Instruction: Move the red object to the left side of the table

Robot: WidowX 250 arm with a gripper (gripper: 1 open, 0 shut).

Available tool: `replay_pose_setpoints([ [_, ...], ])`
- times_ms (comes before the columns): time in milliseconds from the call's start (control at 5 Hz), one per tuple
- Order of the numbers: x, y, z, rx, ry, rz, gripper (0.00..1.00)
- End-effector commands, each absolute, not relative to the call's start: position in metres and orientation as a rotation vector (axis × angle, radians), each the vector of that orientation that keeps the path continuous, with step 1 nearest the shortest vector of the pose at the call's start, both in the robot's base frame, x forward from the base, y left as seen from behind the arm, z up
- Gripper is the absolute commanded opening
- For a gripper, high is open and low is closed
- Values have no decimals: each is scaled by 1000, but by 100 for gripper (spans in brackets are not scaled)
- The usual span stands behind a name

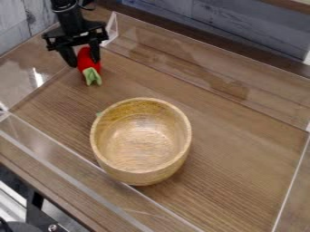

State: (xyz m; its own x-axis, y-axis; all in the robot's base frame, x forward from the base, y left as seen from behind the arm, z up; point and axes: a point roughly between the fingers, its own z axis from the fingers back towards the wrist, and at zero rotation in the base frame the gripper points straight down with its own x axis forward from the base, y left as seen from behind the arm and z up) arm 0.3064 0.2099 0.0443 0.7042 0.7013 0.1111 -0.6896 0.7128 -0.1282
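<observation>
The gripper [78, 38] hangs beyond the bowl [140, 140], toward the upper left, its fingers spread open. The red toy [89, 63] lies on the table [230, 109] — between those fingers, up and left of the bowl — green stem toward the bowl.

From here I see a round, light tan wooden bowl [140, 172] sitting upright, a little left of centre and toward the near side. Its open mouth faces up, showing a smooth, pale yellowish inside, and its rim looks slightly darker. Down in the near left corner there's a jumble of dark, thin, cable-like shapes [39, 216], well apart from the bowl and too blurred to make out.
</observation>
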Motion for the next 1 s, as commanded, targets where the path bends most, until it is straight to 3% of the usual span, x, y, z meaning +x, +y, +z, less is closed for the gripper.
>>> replay_pose_setpoints([
  [0,304,216,51,-53,-196,787,100],
  [400,300,213,46,-39,-174,757,100],
  [800,300,217,60,-44,-150,758,100],
])
